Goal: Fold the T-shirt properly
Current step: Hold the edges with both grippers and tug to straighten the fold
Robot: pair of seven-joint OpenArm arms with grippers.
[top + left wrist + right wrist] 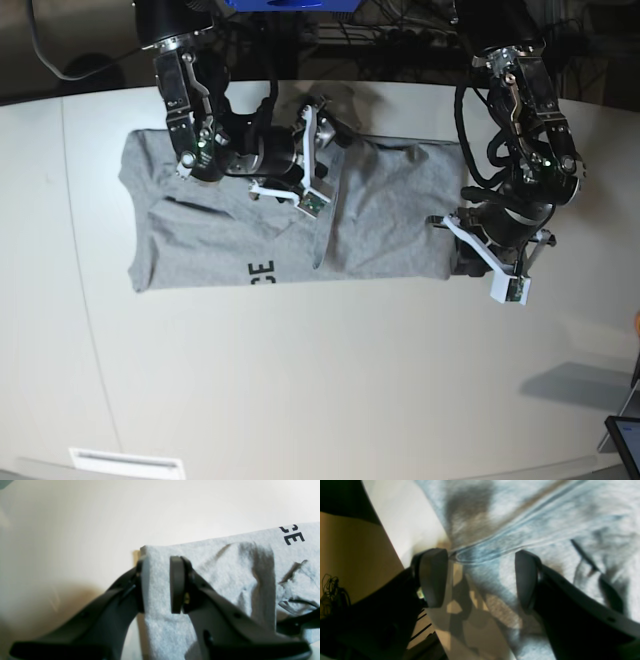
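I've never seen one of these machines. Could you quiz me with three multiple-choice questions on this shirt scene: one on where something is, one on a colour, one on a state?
1. Where is the left end effector?
A. at the T-shirt's edge
B. off the table
C. high above

2. What colour is the lettering?
A. red
B. black
C. white

3. How is the right end effector?
A. open
B. clamped flat shut
C. holding a cup

Answers: 1 C, its fingers hover high above the cloth. 2 B, dark capitals on grey. 3 A, a wide gap shows between its fingers.
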